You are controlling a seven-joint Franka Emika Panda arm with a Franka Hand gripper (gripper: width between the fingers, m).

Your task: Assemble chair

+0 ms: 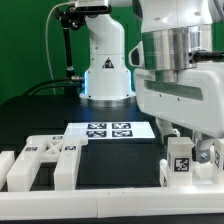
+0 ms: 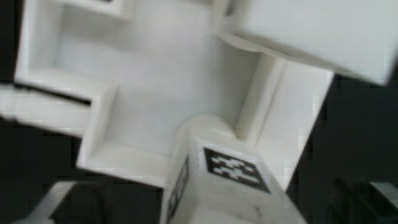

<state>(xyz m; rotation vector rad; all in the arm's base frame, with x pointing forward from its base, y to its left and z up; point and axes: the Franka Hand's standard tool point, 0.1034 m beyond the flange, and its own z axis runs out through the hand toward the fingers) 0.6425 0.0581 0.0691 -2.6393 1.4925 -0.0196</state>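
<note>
In the exterior view the gripper (image 1: 198, 150) hangs low at the right, over a white chair part with a square tag (image 1: 181, 166); a second tagged piece (image 1: 207, 155) sits just behind it. The X-braced panel (image 1: 45, 160) lies at the left front. The wrist view is blurred. It shows a white post with a tag (image 2: 231, 168) running between the two grey fingers, which stand apart from its sides, and a large white notched slab (image 2: 160, 70) beyond it. The gripper (image 2: 214, 208) looks open around the post.
The marker board (image 1: 105, 130) lies flat mid-table in front of the robot base (image 1: 105, 70). A plain white border rail (image 1: 100, 205) runs along the front edge, and another block of it (image 1: 8, 170) stands at the left.
</note>
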